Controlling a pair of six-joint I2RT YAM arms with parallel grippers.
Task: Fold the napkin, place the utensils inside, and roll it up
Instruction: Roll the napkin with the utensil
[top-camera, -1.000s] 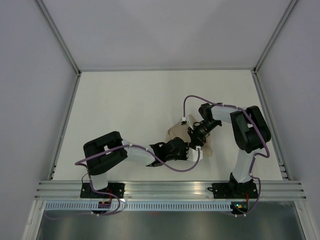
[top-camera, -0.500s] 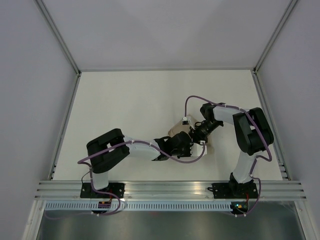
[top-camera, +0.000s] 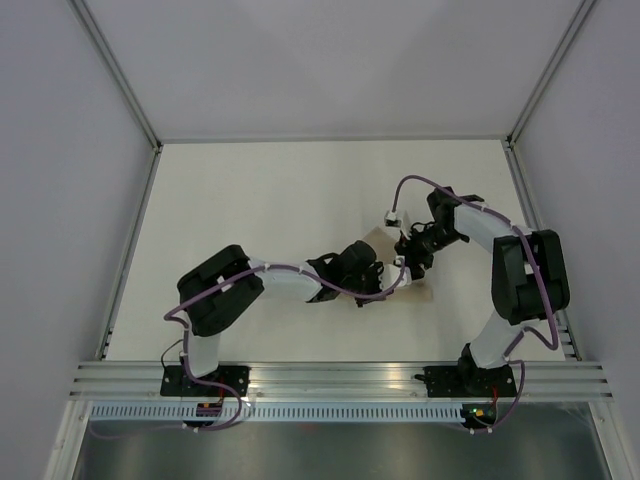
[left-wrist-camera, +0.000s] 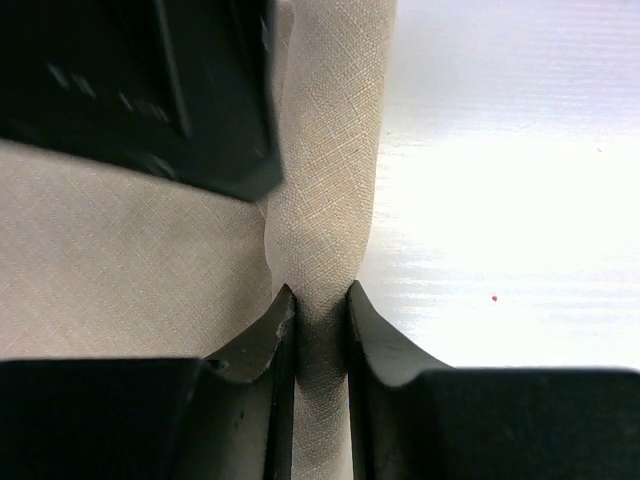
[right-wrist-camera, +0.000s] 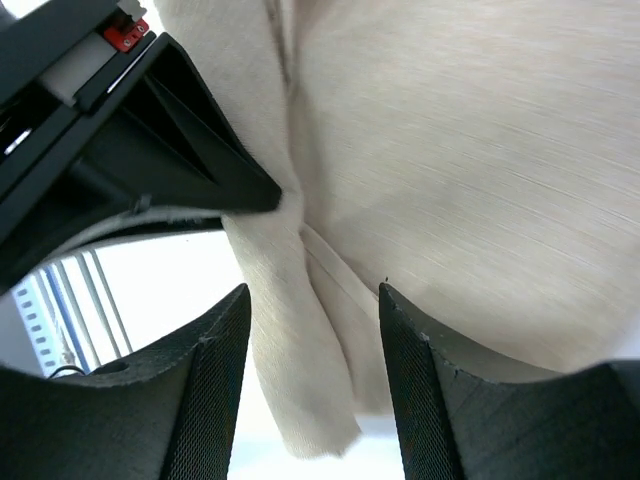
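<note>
Plainly, the left gripper (left-wrist-camera: 318, 305) is pinched tight on a narrow raised ridge of the napkin (left-wrist-camera: 110, 260), with flat cloth spreading left of its fingers. The right gripper (right-wrist-camera: 312, 335) stands spread wider, a folded napkin edge lying between its fingers.

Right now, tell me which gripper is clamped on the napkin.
The left gripper: its fingertips pinch a narrow ridge of the napkin. The right gripper stands open, fingers wide apart either side of a fold, not closed on it.
</note>
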